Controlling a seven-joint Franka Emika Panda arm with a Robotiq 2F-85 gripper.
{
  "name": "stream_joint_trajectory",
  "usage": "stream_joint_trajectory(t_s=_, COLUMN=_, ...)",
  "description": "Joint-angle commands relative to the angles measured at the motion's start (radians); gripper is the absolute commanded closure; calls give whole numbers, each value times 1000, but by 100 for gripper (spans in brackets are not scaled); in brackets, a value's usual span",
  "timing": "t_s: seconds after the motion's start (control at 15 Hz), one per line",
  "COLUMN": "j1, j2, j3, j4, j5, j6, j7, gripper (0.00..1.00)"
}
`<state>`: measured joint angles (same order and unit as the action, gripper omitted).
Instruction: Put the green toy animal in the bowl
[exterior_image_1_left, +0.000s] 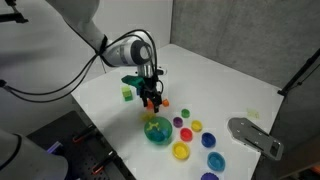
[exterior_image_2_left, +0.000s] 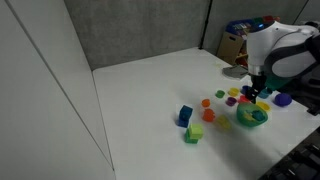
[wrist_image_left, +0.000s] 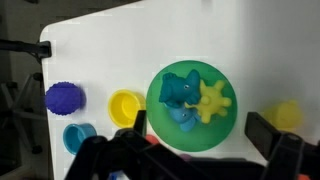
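The teal-green bowl lies right under my gripper in the wrist view. Inside it are the green toy animal, a blue toy and a yellow spiky toy. My gripper is open and empty, with one finger on each side of the bowl's near half. In both exterior views the gripper hangs well above the bowl near the table's front edge.
Small cups surround the bowl: a yellow cup, a blue cup and another yellow one. A purple bumpy ball lies nearby. A blue block and a green block sit farther off. A grey device lies on the table's corner.
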<state>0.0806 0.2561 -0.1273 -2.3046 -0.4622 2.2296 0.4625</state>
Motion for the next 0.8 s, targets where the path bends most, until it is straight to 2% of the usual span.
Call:
stream_joint_trajectory(t_s=0.0, j1=-27, j2=-95, j3=46, j4=20, j5=149, j6=-53, j7=-102, gripper=0)
stream_joint_trajectory(t_s=0.33, j1=-50, j2=-197, j3=67, j4=46, j5=329, j6=-112, j7=-205, gripper=0)
stream_joint_trajectory(t_s=0.73, j1=-74, j2=-386, j3=71, j4=33, j5=424, j6=-173, j7=-307, gripper=0)
